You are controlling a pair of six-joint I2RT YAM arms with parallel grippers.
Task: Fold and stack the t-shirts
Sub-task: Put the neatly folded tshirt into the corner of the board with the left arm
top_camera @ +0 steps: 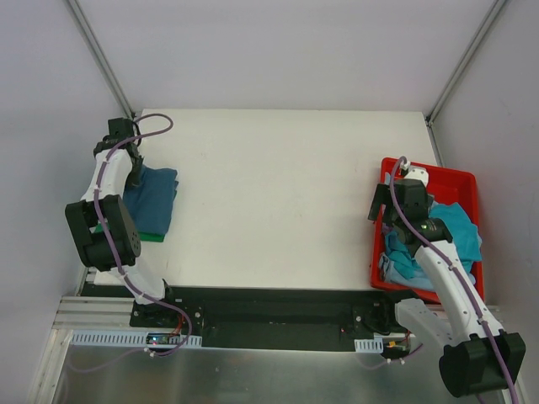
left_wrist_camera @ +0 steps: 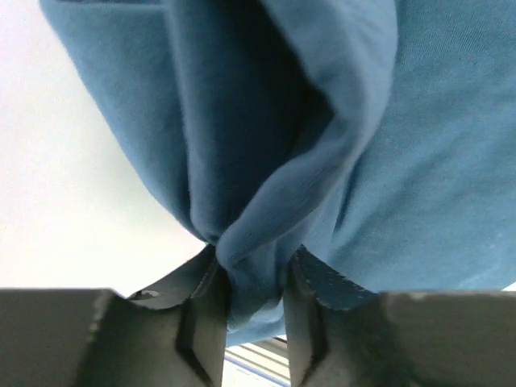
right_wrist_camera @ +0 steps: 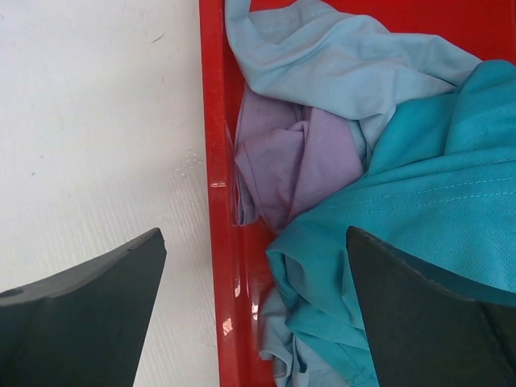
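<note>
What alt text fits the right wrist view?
The open right gripper hangs over one wall of a red bin, one finger above the white table, the other above a teal t-shirt heaped with a lavender t-shirt and a light blue t-shirt.

shirts | dark blue tee [top_camera: 156,198]: folded, atop green tee [top_camera: 152,236]; teal tee [right_wrist_camera: 419,210], light blue tee [right_wrist_camera: 339,56], lavender tee [right_wrist_camera: 290,161]: crumpled in red bin [right_wrist_camera: 211,121]

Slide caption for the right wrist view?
Open right gripper over the red bin rim; lavender tee, light blue tee and teal tee crumpled inside.
</note>
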